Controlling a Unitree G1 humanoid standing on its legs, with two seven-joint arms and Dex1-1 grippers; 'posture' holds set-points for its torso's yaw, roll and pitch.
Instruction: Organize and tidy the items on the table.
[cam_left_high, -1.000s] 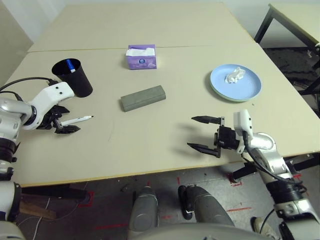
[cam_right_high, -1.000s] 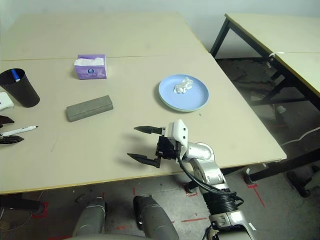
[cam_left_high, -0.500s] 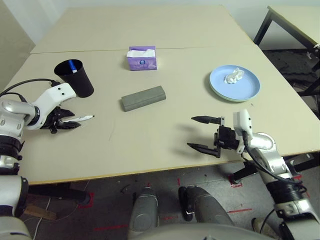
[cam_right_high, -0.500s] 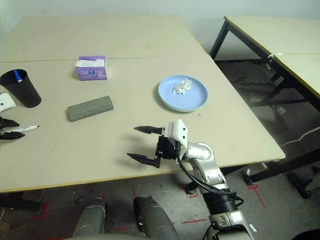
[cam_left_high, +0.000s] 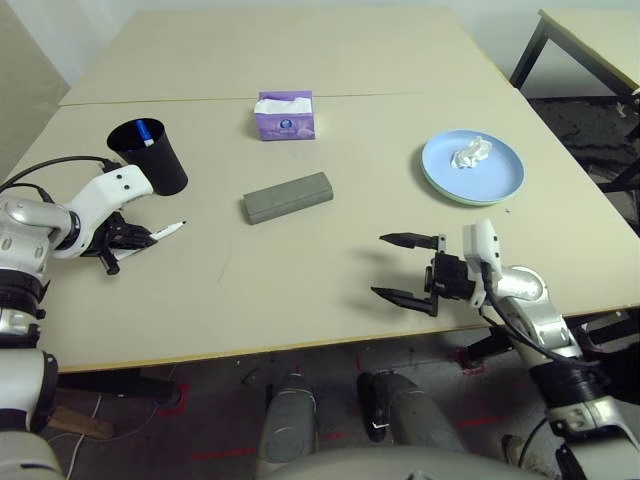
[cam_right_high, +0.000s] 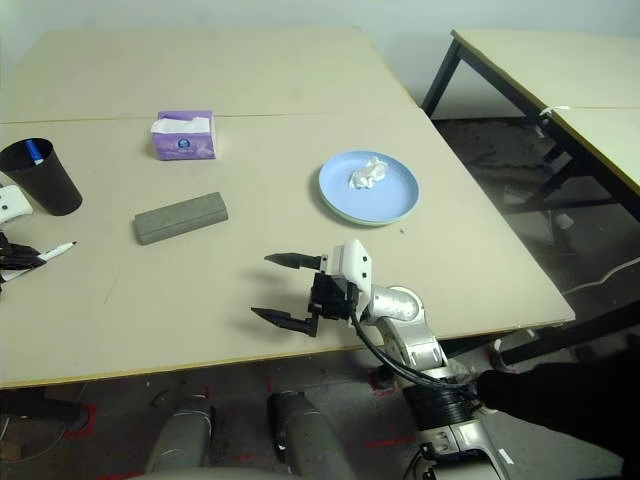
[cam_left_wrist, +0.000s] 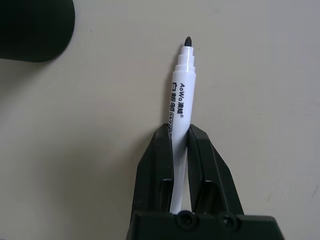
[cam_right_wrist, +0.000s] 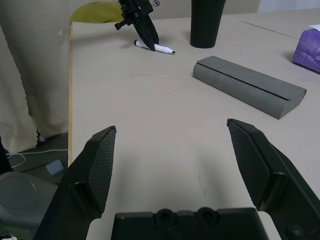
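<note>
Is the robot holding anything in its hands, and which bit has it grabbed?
The left gripper holds the black-tipped white pen, its jaws shut on the middle of the barrel with the tip poking out beyond. The right gripper is open and holds nothing.

A lab or test room: plain beige bench (cam_left_high: 330, 300), red tape marks (cam_left_high: 470, 362) on the grey floor (cam_right_high: 560, 140), loose cables (cam_right_high: 600, 275).

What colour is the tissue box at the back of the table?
Purple with a white tissue sticking out, the tissue box shows best in the left eye view.
</note>
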